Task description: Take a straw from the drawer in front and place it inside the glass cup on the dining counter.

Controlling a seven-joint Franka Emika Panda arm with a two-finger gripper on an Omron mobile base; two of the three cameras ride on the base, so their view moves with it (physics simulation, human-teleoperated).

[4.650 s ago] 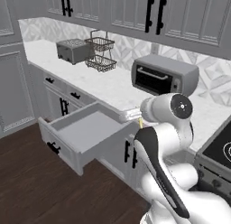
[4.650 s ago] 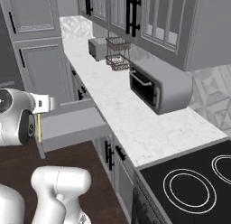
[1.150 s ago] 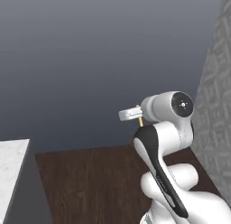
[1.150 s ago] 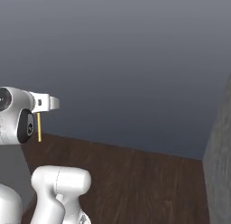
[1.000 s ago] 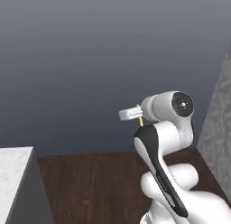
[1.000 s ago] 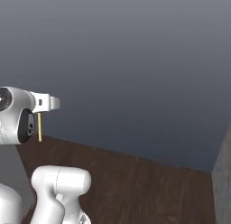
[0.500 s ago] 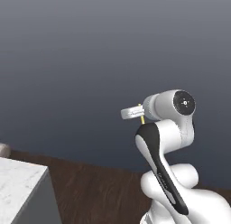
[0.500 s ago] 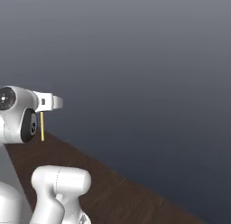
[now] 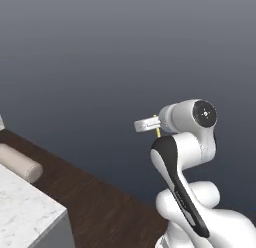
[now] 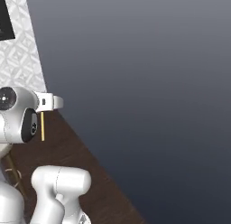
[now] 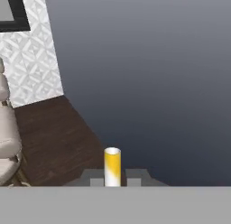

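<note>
My gripper [image 9: 148,125] is shut on the straw [image 9: 158,133], a thin yellow stick that hangs straight down from the fingers in front of the arm. The right base view has the same gripper [image 10: 48,102] with the straw [image 10: 43,126] below it. Looking along the hand, the straw's yellow end [image 11: 112,165] stands between the two dark fingertips [image 11: 92,178]. A white marble corner of the dining counter [image 9: 25,212] sits at the lower left of the left base view. The drawer and the glass cup are out of view.
A beige stool cushion [image 9: 17,162] lies beside the marble corner, and a beige stool [image 11: 6,142] is at the hand view's left edge. Dark wood floor [image 9: 100,202] runs to a plain grey wall. A white patterned wall [image 10: 18,51] with a black frame stands at upper left.
The whole picture has shifted, so the base has turned. The marble corner and stool cushion came into the left base view. The arm keeps its pose, with the straw still held.
</note>
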